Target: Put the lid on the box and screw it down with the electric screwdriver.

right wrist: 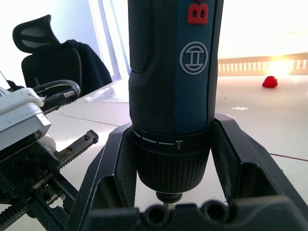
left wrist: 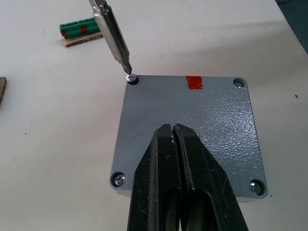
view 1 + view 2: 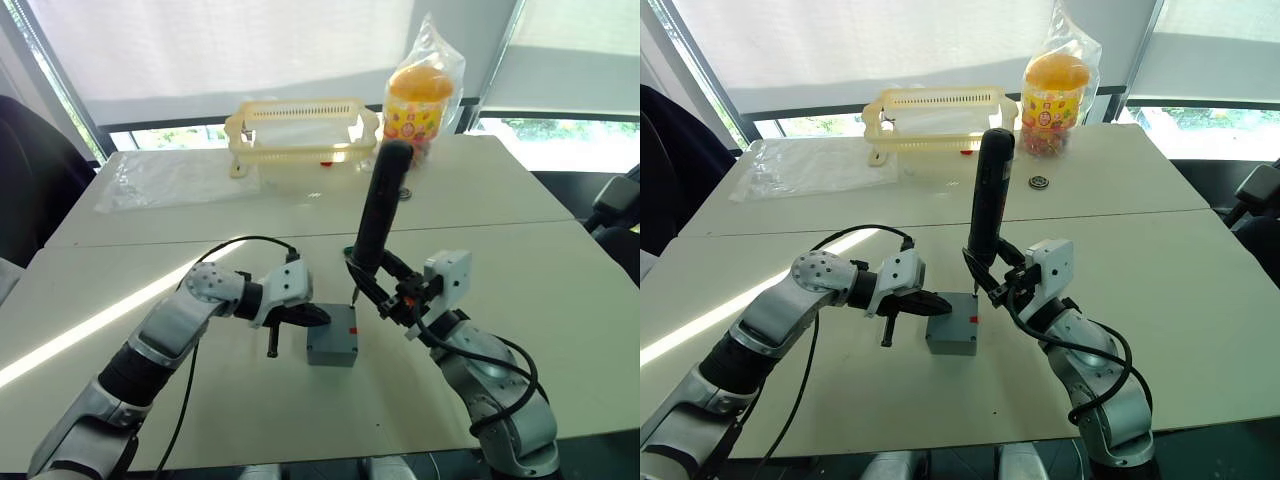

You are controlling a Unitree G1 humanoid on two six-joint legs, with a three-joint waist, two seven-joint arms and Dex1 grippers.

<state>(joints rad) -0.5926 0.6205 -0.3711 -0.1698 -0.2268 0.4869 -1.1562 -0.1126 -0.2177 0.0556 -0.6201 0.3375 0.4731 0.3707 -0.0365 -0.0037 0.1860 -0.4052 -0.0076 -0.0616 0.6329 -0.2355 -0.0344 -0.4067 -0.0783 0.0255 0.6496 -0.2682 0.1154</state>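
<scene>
box: small grey box [image 3: 332,338] sits on the white table [image 3: 560,290], front-center, between the two arms. red strip on top edge on the right-arm side.
lid: lid [image 2: 192,125] is on the box, flush. screws visible in 3 corners; 4th corner has a screw w/ the bit on it.
screwdriver: electric screwdriver [image 3: 377,210] is upright, leaning a bit away from the robot, metal bit [image 2: 114,41] tip sitting on the screw [image 2: 131,77] at the lid's far corner on the right-arm side.
right gripper: right gripper [image 1: 171,159] is clamped around the screwdriver's lower body, a finger on each side of the collar.
left gripper: left gripper [image 2: 174,144] has fingers pressed together, nothing between them, tips resting over the lid on the left-arm side of the box.
bg stuff: yellow basket [image 3: 300,130] and a bagged snack jar [image 3: 420,100] at the far end of the table, clear plastic bag [image 3: 175,178] beside the basket. green terminal block [image 2: 79,30] near the box.
</scene>
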